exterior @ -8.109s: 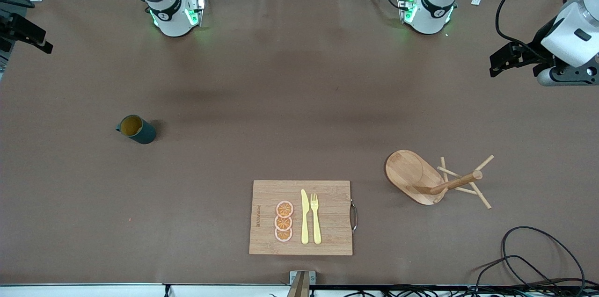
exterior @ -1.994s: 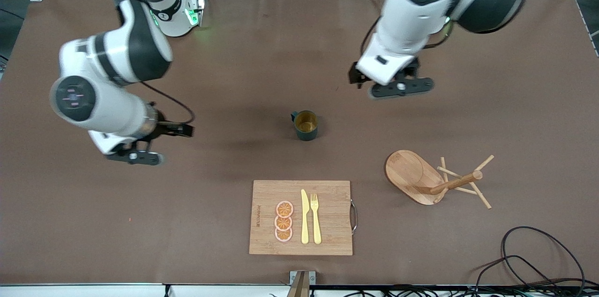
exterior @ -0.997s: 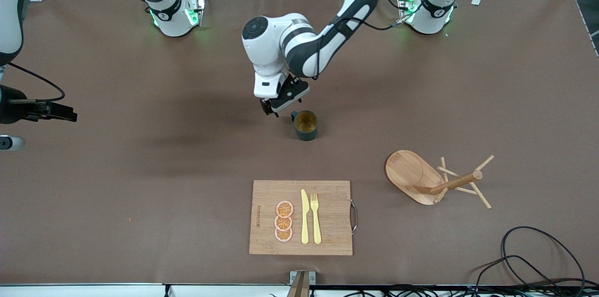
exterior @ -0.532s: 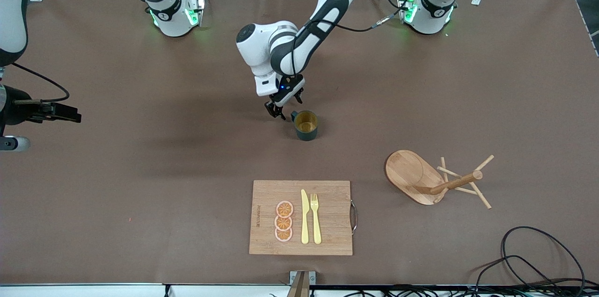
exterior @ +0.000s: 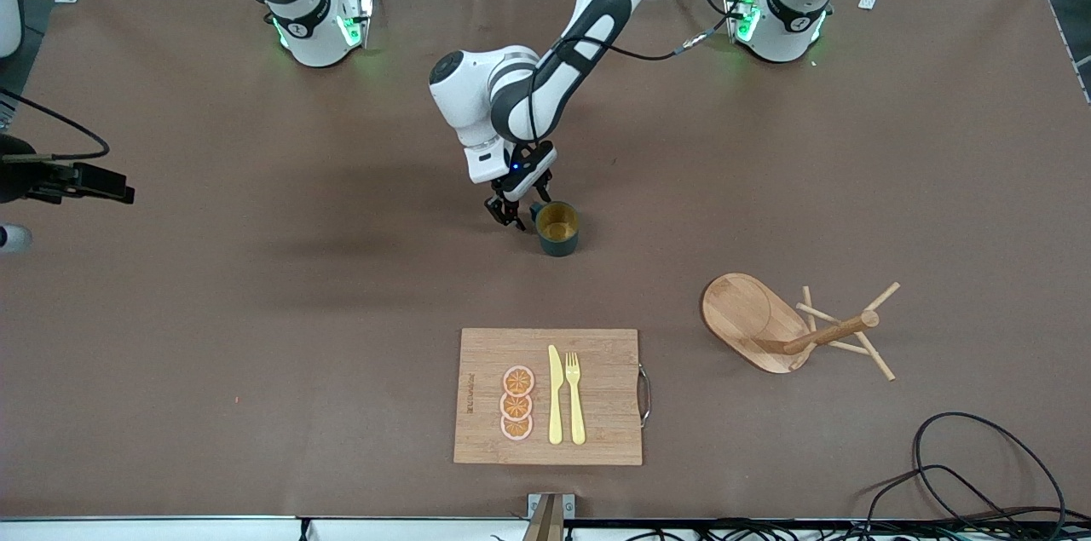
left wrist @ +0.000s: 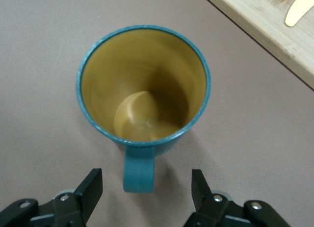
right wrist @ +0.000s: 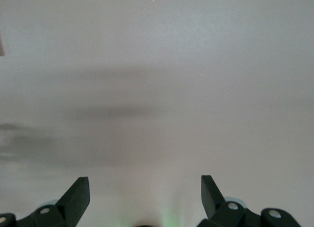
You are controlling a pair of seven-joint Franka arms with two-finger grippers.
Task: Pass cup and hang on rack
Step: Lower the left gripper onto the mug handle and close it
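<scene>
The dark teal cup stands upright in the middle of the table, its tan inside showing in the left wrist view. Its handle points toward the right arm's end. My left gripper is low beside the cup, open, with one finger on each side of the handle and a gap on both sides. The wooden rack is nearer the front camera, toward the left arm's end, its post pointing that way. My right gripper waits open over the right arm's end.
A wooden cutting board with orange slices, a yellow knife and a fork lies near the front edge; its corner shows in the left wrist view. Black cables coil at the front corner on the left arm's end.
My left gripper has come down beside the cup and its jaws have narrowed around the handle. The right arm has shifted slightly at the table's end. The cup has moved from the right arm's end to the middle of the table.
</scene>
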